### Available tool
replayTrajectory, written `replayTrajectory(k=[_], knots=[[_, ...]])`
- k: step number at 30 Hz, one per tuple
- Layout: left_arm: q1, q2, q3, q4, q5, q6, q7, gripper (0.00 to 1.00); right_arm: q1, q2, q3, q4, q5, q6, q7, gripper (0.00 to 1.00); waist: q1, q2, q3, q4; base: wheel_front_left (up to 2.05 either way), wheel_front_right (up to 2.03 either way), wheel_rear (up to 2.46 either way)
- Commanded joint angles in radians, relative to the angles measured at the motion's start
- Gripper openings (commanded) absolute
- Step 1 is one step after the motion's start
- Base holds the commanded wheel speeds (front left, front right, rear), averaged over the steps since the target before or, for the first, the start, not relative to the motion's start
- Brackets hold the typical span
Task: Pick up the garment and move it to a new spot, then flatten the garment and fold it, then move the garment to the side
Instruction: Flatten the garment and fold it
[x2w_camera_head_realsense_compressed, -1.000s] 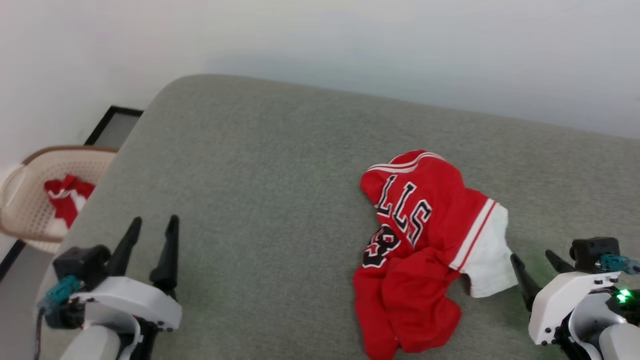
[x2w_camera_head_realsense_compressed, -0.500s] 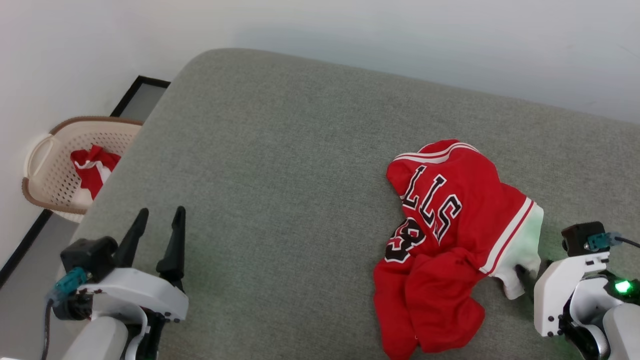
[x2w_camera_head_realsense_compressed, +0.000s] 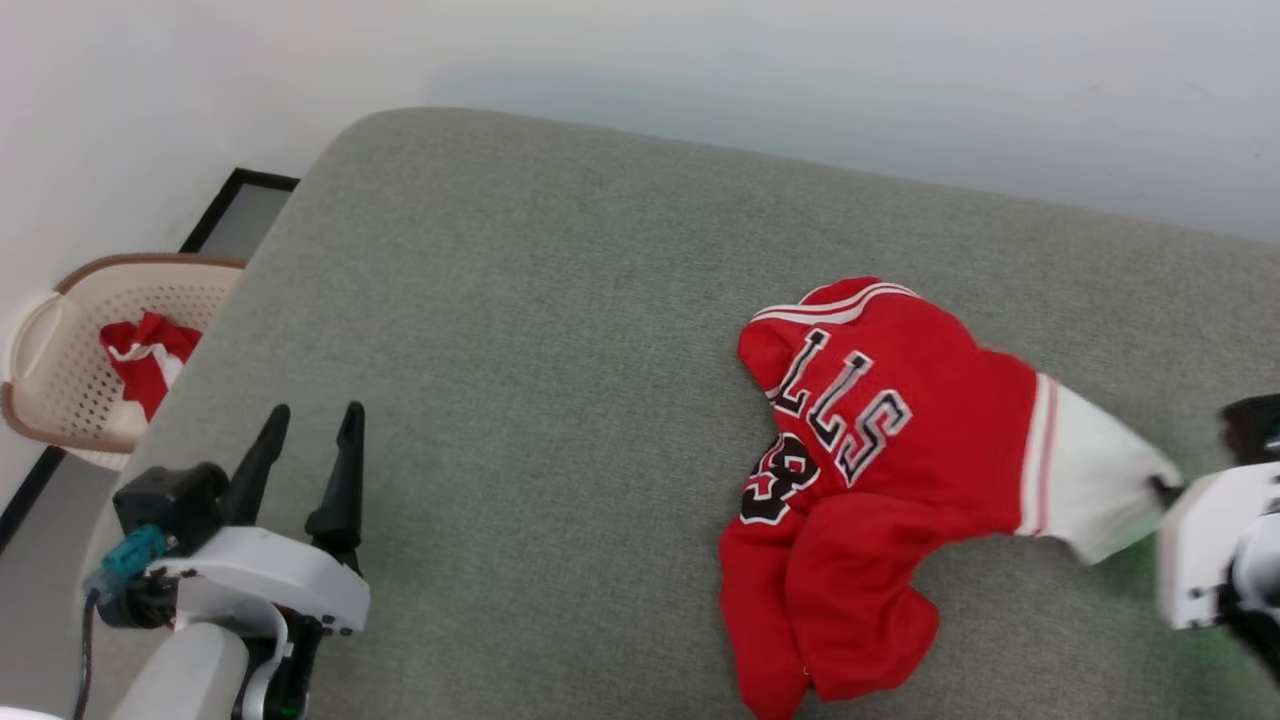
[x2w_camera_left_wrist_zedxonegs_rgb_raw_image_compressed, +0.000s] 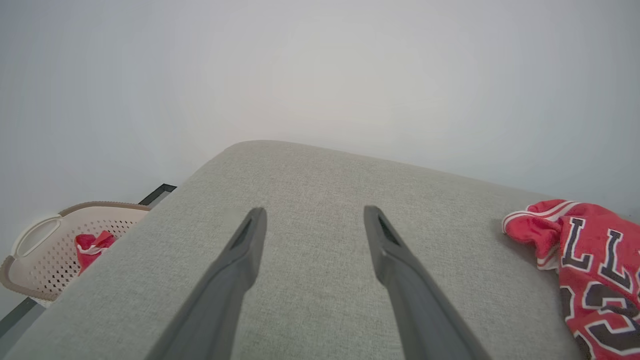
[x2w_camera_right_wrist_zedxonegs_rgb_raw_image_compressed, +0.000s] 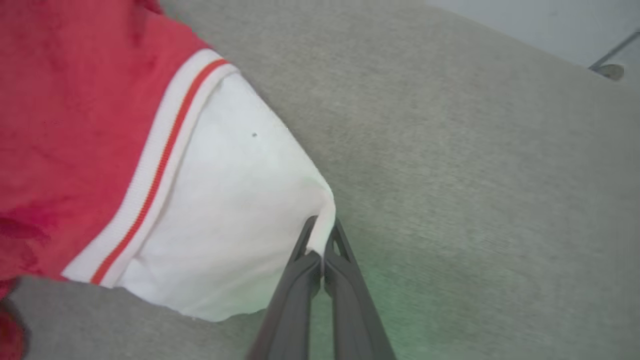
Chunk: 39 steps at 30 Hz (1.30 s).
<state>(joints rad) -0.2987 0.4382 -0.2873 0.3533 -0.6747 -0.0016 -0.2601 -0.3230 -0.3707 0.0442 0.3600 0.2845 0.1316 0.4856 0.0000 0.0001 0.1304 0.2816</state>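
Note:
The garment (x2w_camera_head_realsense_compressed: 880, 470), a red jersey with black white-outlined lettering, lies crumpled on the grey cushioned surface (x2w_camera_head_realsense_compressed: 520, 350) at the right. Its white sleeve (x2w_camera_head_realsense_compressed: 1090, 480) is stretched out to the right. My right gripper (x2w_camera_right_wrist_zedxonegs_rgb_raw_image_compressed: 321, 235) is shut on the sleeve's edge (x2w_camera_right_wrist_zedxonegs_rgb_raw_image_compressed: 327, 220); in the head view the right gripper (x2w_camera_head_realsense_compressed: 1165, 490) sits at the right border. At the lower left my left gripper (x2w_camera_head_realsense_compressed: 305, 440) stands open over bare cushion, far from the garment (x2w_camera_left_wrist_zedxonegs_rgb_raw_image_compressed: 595, 280), with nothing between its fingers (x2w_camera_left_wrist_zedxonegs_rgb_raw_image_compressed: 250, 240).
A beige perforated basket (x2w_camera_head_realsense_compressed: 60, 400) with a red and white cloth (x2w_camera_head_realsense_compressed: 145, 355) inside stands on the floor left of the cushion. A white wall rises behind. The cushion's rounded left corner (x2w_camera_head_realsense_compressed: 330, 170) drops off toward the basket.
My right gripper has shut on the white sleeve's edge and pulled it out to the right, stretching the sleeve. The head camera has shifted. The left gripper stays open.

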Motion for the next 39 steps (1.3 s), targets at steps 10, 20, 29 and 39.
replayTrajectory(k=[10, 20, 29, 39], knots=[[-0.035, -0.017, -0.011, 0.012, 0.025, -0.027, -0.006, 1.0, -0.014, -0.142, -0.122, 0.02, -0.059, -0.002, 0.043, 0.0, 0.0, -0.0001, 0.024, -0.007, 0.0, 0.0, 0.0], [-0.066, -0.032, -0.019, 0.047, 0.037, -0.054, -0.006, 1.0, -0.022, -0.094, -0.169, 0.21, -0.048, -0.002, 0.038, 0.0, 0.0, -0.0001, 0.033, 0.007, 0.0, 0.0, 0.0], [-0.09, -0.01, -0.022, 0.068, 0.043, -0.07, -0.005, 1.0, -0.083, -0.06, -0.154, 0.276, -0.013, -0.001, 0.0, 1.0, 0.0, -0.0001, 0.018, -0.036, 0.0, 0.0, 0.0], [-0.143, 0.046, -0.065, 0.032, 0.056, -0.095, 0.08, 1.0, -0.035, -0.041, -0.187, 0.115, 0.031, -0.002, -0.114, 1.0, 0.0, -0.0001, -0.032, -0.134, 0.0, 0.0, 0.0]])
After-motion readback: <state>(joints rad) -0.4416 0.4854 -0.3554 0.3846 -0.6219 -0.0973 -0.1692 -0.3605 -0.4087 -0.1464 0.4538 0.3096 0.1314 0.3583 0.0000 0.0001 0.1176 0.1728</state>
